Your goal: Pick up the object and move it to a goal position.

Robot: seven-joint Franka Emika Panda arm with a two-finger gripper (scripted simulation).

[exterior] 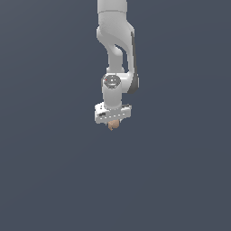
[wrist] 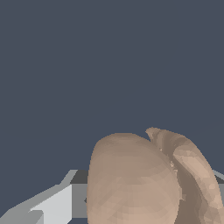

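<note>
Tan-peach lump (exterior: pixel 113 125), the object, sits directly under the white robot hand, tucked up against its underside between the fingers. It is much smaller than the hand. In the wrist view the lump (wrist: pixel 135 181) fills the near part of the picture, rounded, with a darker brownish fold along one side. The gripper (exterior: pixel 113 122) appears to be pinching the lump; one pale finger (wrist: pixel 52 205) shows beside it, touching or nearly so. Around them lies only a plain dark blue-grey ground (exterior: pixel 54 180). The white arm (exterior: pixel 115 40) reaches down from above.
</note>
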